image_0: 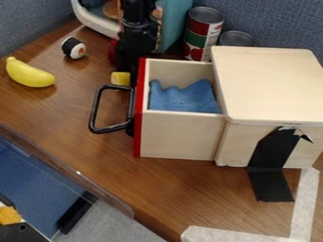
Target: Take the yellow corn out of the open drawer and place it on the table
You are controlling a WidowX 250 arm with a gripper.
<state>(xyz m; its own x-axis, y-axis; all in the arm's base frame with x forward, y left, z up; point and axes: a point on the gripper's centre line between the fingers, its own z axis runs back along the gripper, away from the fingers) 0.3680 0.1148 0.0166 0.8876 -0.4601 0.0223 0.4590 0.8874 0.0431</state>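
At the top, left of centre, the black gripper [131,59] hangs down just behind the red-fronted drawer's left edge. A small yellow block [120,78] is right at its lower end; whether it is held or only touched I cannot tell. The wooden drawer [180,134] stands pulled out to the left from its box [271,85], with a black handle [96,109] on its red front. Inside the drawer lies a crumpled blue cloth [183,97].
A yellow banana [29,73] and a sushi roll [73,48] lie on the table at the left. Cans [204,30] stand behind the box, beside a teal-and-white object [174,21]. Black tape [271,170] runs down the box's front. The table edge crosses the lower left.
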